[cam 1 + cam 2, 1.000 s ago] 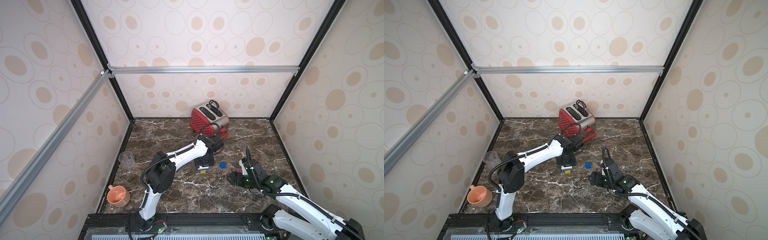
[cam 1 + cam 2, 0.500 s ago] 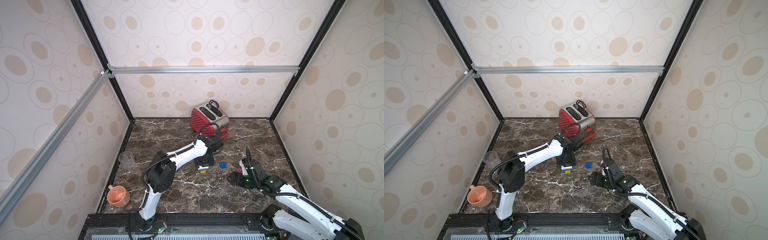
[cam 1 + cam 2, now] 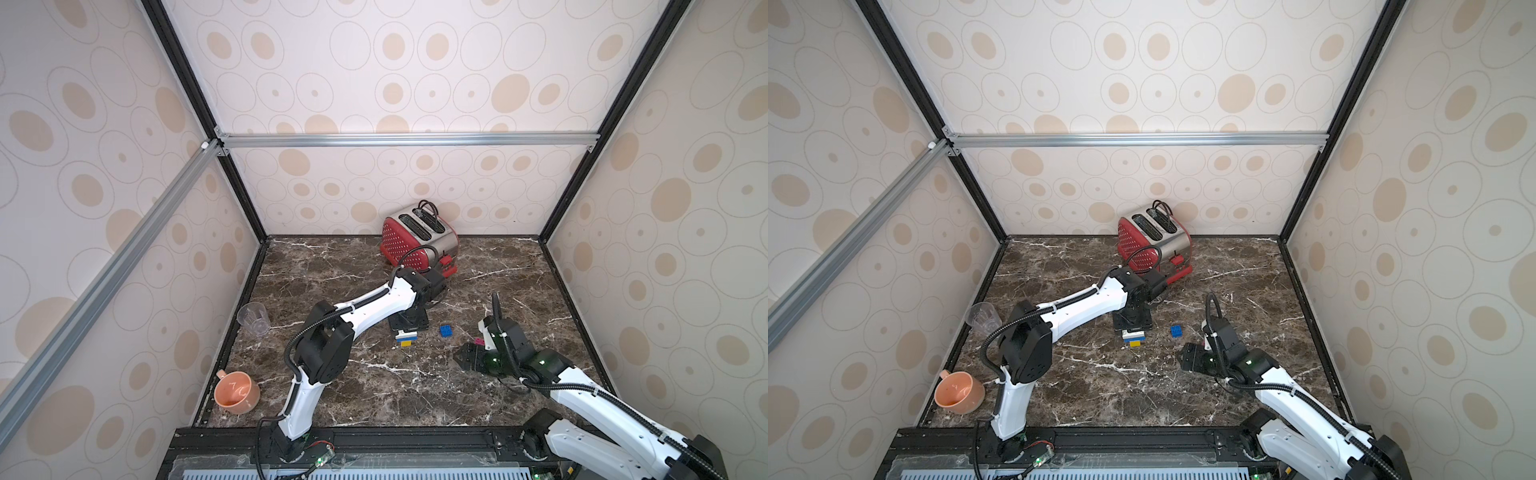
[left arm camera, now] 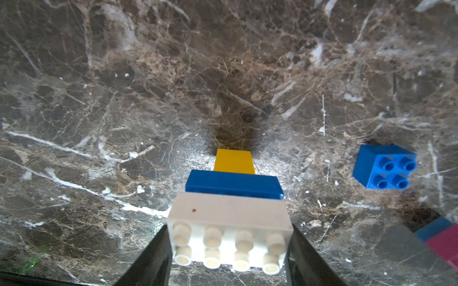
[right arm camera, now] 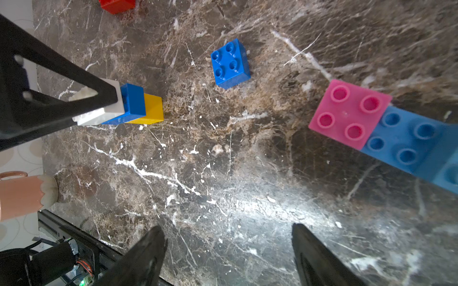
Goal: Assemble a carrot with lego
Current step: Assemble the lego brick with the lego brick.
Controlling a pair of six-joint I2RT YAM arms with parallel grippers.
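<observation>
Table [image 3: 374,386]: work surface for all lego. Left gripper [image 4: 229,250]: jaws clamped on the white brick [image 4: 230,218] atop the carrot [image 5: 133,104]. This presumably steadies it as it stands yellow tip down on the table, studs up for the next layer. Right gripper [image 5: 226,230]: jaws wide apart, empty, near the pink-on-blue pair [image 5: 352,114], probably its next pick. Blue brick [image 5: 230,64]: loose between carrot and pair.

several bricks [image 3: 446,331] right of stack [image 3: 406,340]
</observation>
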